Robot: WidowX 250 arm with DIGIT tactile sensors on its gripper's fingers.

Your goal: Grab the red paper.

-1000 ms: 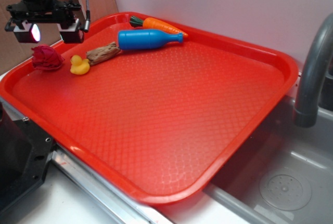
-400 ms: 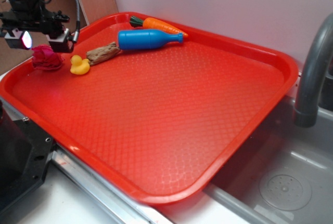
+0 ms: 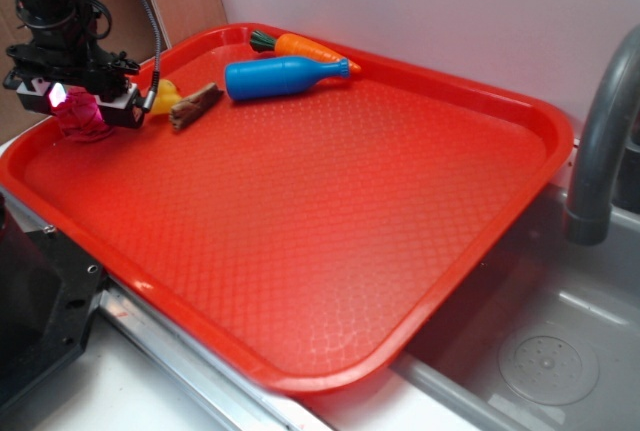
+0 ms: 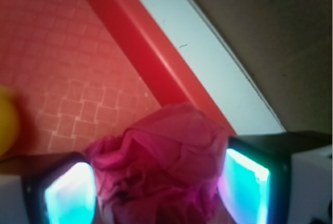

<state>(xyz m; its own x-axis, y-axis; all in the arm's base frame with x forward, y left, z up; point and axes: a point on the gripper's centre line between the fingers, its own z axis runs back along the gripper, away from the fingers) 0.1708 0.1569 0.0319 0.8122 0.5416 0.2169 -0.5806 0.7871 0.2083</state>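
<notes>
Exterior view: my gripper (image 3: 78, 103) is down at the far left corner of the large bright red plastic tray (image 3: 330, 241), its two black fingers set one on each side of the small dark crimson wad of crumpled paper (image 3: 82, 117). The wad sits on the tray floor close to the left rim. Just to its right lies the small yellow rubber duck (image 3: 166, 97), partly hidden behind my right finger, and touching the duck is a brown stick-like piece (image 3: 196, 106). Beyond these, near the back rim, a blue plastic bottle (image 3: 285, 76) lies on its side, with an orange toy carrot (image 3: 310, 48) behind it. A grey tap (image 3: 600, 141) and a grey sink basin (image 3: 530, 341) occupy the right of the frame.

Wrist view: the crimson wad (image 4: 164, 164) fills the gap between my fingers (image 4: 70, 195), whose lit pads stand at its left and right flanks. The right pad appears to touch the paper; I cannot tell whether the left one does. The gripper is partly open, closed down to roughly the wad's width. The tray rim (image 4: 140, 42) runs diagonally behind, with a white worktop (image 4: 208, 63) strip beyond it. The duck's yellow edge (image 4: 7, 122) shows at far left.
</notes>
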